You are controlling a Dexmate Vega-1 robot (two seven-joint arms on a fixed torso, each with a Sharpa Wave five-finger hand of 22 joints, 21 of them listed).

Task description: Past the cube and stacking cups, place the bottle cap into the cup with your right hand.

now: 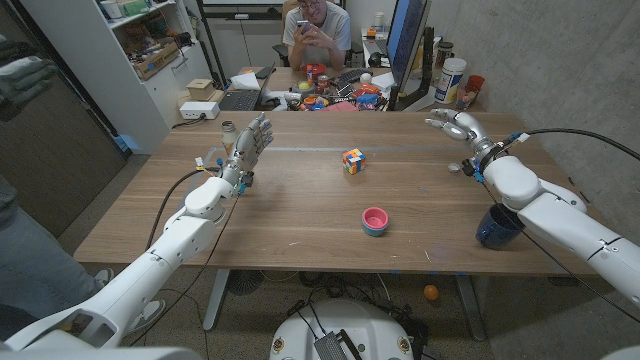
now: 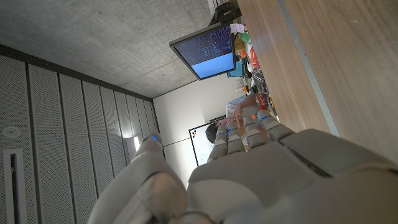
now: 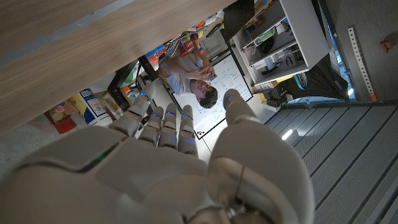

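The right hand (image 1: 452, 123), fingers spread and holding nothing, hovers at the far right, with the dark blue cup (image 1: 497, 226) nearer the robot beside that forearm; the bottle cap is on the table by that hand.

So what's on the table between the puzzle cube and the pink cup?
Nothing: in the head view the stretch from the puzzle cube to the pink cup is bare wooden table.

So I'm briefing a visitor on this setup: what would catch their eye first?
Probably the two white robot hands, the left hand and the right hand, raised with fingers spread over the wooden table. Between them sits a colourful puzzle cube, with a small pink cup nearer the robot. A person sits behind the table.
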